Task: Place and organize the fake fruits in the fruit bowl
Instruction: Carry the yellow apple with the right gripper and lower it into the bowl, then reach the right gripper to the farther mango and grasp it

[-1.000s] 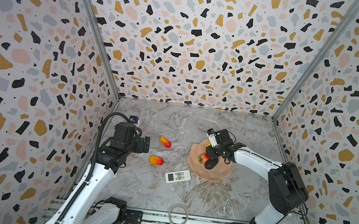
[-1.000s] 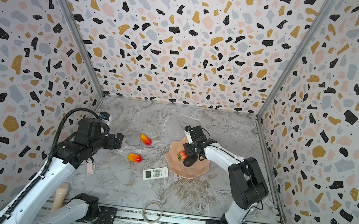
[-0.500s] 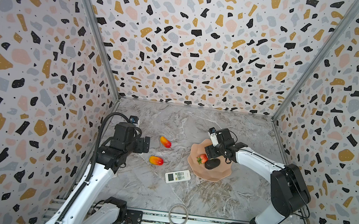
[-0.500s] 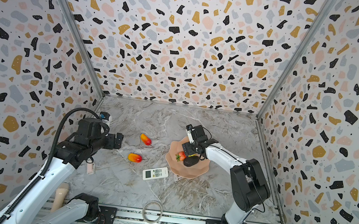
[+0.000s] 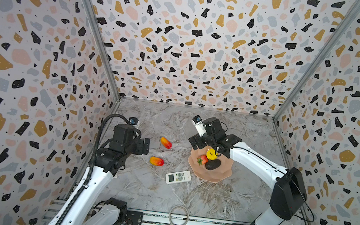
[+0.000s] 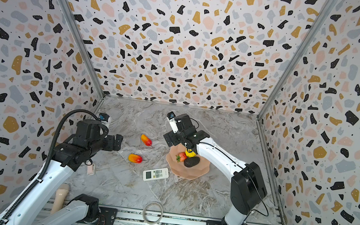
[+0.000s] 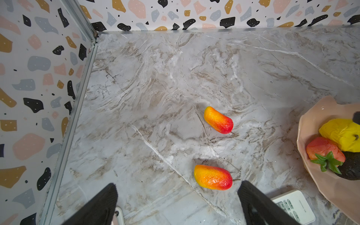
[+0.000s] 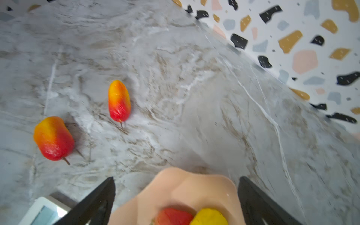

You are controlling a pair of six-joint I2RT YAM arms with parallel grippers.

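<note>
Top views: yellow fruit [image 5: 211, 154], strawberry [image 5: 202, 159] and dark oval [image 5: 213, 164] are seen inside the fruit bowl [image 5: 210, 178]. Far oblong fruit [image 5: 166, 142] and near oblong fruit [image 5: 156, 161] are seen on the table [image 5: 140, 188], left of it.
Left wrist: left gripper [image 7: 177, 184] is held open, empty.
Right wrist: right gripper [image 8: 176, 178] is spread wide, empty, above the bowl's far-left rim.
</note>
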